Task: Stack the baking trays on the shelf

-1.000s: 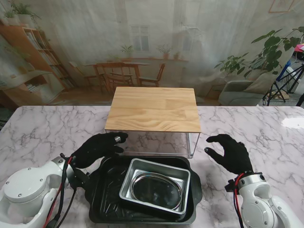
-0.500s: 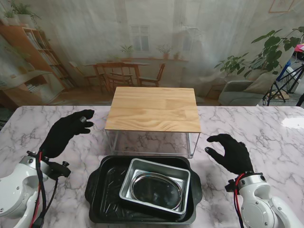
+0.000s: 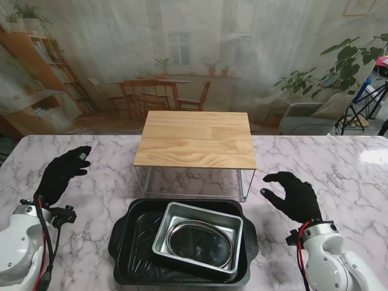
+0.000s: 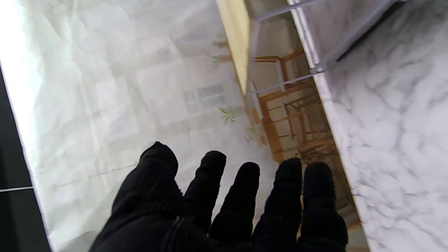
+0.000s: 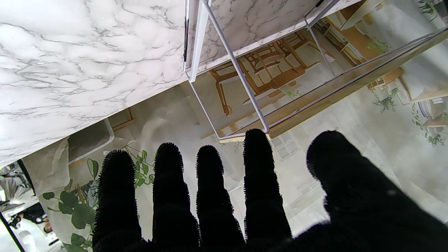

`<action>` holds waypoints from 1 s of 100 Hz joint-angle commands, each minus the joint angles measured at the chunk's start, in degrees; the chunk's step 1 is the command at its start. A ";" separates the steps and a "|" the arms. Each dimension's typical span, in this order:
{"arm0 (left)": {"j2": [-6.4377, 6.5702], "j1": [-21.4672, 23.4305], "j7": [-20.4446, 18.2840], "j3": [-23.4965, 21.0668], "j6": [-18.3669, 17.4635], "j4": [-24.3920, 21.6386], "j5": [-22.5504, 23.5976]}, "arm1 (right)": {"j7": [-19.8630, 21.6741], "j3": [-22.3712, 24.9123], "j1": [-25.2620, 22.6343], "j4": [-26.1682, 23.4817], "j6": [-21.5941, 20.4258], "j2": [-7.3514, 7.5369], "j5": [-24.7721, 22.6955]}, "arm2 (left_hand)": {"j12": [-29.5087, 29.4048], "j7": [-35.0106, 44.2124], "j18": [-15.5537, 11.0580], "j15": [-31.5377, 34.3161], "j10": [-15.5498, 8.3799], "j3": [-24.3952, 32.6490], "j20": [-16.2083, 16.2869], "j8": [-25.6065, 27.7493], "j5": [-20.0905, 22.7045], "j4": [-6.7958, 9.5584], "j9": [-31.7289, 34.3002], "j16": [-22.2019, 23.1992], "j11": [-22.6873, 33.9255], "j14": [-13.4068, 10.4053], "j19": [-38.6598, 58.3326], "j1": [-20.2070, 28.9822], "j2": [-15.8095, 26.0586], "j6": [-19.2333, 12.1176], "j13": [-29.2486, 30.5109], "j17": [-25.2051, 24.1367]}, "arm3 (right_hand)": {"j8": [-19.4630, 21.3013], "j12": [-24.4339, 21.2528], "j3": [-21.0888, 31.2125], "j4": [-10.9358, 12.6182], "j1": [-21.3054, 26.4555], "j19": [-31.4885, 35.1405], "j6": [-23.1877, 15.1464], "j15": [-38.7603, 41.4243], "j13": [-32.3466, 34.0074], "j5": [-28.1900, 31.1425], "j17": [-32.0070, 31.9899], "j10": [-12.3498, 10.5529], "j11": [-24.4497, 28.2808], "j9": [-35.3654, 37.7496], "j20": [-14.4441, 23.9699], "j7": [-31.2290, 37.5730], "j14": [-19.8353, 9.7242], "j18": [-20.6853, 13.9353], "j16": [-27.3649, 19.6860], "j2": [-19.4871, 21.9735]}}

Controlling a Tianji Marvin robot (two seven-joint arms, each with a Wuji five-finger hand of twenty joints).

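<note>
Though nested, silver tray atop black tray.

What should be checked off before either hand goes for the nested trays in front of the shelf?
1. Left hand free: ok, open, holding nothing, out to the left of the trays.
2. Right hand free: ok, open, fingers apart, right of the trays.
3. Trays nested: ok, the silver tray sits inside the black tray, at a slight angle, with an oval dish inside it.
4. Shelf top bare: ok, nothing on the wood.
5. Black tray's handles reachable: cannot tell, both ends show but the grip lips are unclear.
6. Space under the shelf: ok, only marble table shows through the frame.
</note>
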 commanded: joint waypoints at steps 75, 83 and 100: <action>1.76 1.09 -7.58 0.68 9.72 2.51 8.41 | 2.53 -0.89 -1.12 -1.16 5.66 0.61 -4.67 | -6.15 -9.09 -7.21 3.87 2.53 -0.67 1.62 -6.68 -14.58 0.82 -14.37 1.89 -4.14 -1.71 5.38 1.34 -6.23 3.38 0.47 4.53 | -1.72 1.12 -1.99 0.98 -9.25 10.93 8.37 5.20 0.47 -9.90 4.24 1.73 4.21 -4.63 3.44 -3.89 0.45 -5.89 2.69 -3.69; 2.26 1.83 -9.41 0.60 10.81 1.44 9.50 | 3.49 -0.93 -1.79 -1.64 7.45 0.92 -6.97 | -7.08 -9.59 -7.93 3.44 2.77 -0.79 1.24 -7.50 -15.74 1.02 -16.83 1.51 -4.68 -1.92 4.63 1.29 -7.66 3.78 -0.98 3.96 | -1.69 1.14 -2.67 0.79 -10.76 11.49 9.87 5.49 -0.28 -9.53 3.99 1.85 4.17 -6.42 3.26 -3.89 0.26 -6.13 2.71 -4.38; 3.25 3.26 -12.87 0.84 12.30 -0.32 11.74 | 5.49 -1.55 -2.40 -2.15 10.53 1.54 -11.26 | -10.23 -10.56 -8.47 3.14 3.50 -0.56 0.69 -9.45 -18.26 1.21 -21.72 0.83 -5.39 -2.05 3.71 0.01 -10.21 4.30 -1.99 3.88 | -1.77 1.02 -4.30 0.45 -13.05 11.55 9.70 5.50 -1.70 -9.35 2.88 1.28 3.87 -10.00 2.86 -5.04 -0.60 -6.56 2.59 -4.25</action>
